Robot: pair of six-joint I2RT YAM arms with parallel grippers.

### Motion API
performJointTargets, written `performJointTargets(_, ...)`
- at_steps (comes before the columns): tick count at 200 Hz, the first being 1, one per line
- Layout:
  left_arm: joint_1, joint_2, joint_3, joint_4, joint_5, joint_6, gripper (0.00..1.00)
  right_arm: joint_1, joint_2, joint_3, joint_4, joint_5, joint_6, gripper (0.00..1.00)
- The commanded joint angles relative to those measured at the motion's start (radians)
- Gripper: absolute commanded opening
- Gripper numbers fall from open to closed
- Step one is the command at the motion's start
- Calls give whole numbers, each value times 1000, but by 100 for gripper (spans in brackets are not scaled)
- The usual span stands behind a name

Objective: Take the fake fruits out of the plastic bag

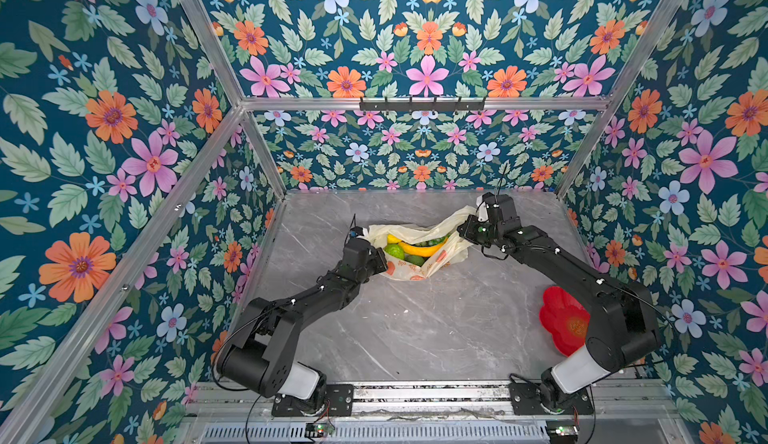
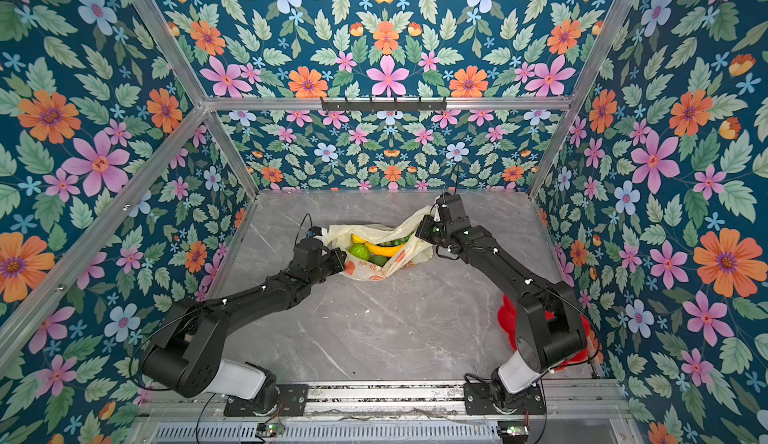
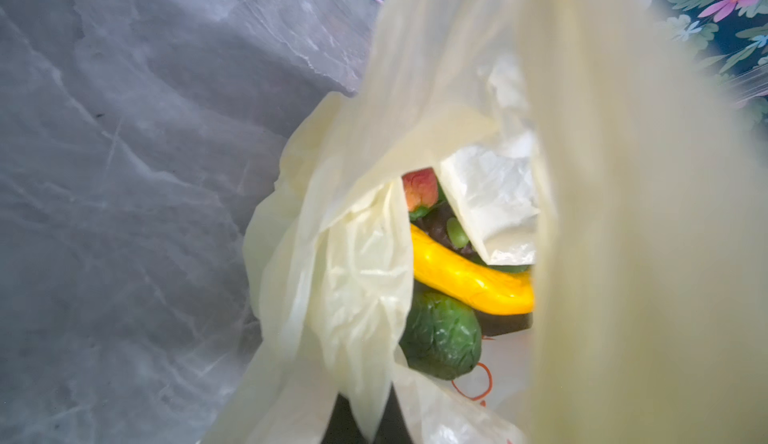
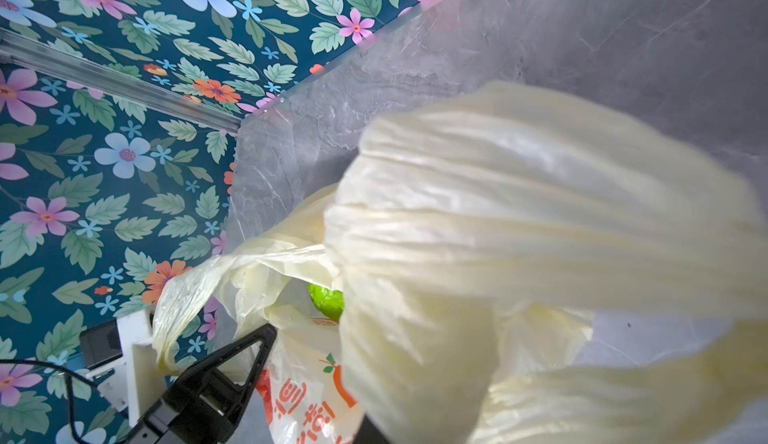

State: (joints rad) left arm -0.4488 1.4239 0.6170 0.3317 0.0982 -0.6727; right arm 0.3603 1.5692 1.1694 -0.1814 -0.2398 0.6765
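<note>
Mouth-up plastic bag [image 1: 415, 271], long axis left tool [image 1: 384, 261] to right tool [image 1: 460, 231]

**Flowers on every side**

Deep teal wallpaper [image 1: 124, 139] covers every wall, printed with pink, orange and pale-blue flowers among green leaves. Silver aluminium bars [image 1: 291, 103] frame the space. One runs level across the far wall, and others slant down the left and right corners to the bench [image 1: 436, 330]. A black rail of hooks [image 1: 422, 106] is fixed to the middle of the level bar. The bench top is grey and marble-patterned with pale veins, and its far edge meets the far wall. A metal track [image 1: 428, 392] runs along its near edge, and nearer still lies a slotted grey strip [image 1: 415, 433]. The light is bright and even, with soft shadows.
</note>
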Motion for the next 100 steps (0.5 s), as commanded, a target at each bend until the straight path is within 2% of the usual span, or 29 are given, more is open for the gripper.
performJointTargets(1, 13, -64, -96, 40, -27, 9, 0, -43, -26, -97, 72, -54, 18, 0)
performJointTargets(27, 63, -77, -189, 97, 18, -32, 1, -113, -37, -228, 184, -126, 65, 0)
performJointTargets(42, 61, -57, -174, 79, 33, -18, 7, -116, -32, -247, 192, -140, 58, 0)
performJointTargets(61, 36, -67, -145, 24, 16, 19, 28, -115, -32, -257, 208, -168, 57, 0)
performJointTargets(83, -18, -134, -113, -114, -91, 70, 54, -114, -49, -252, 186, -161, 36, 0)
performJointTargets(100, -74, -196, -93, -239, -213, 101, 66, -115, -58, -239, 157, -150, 16, 0)
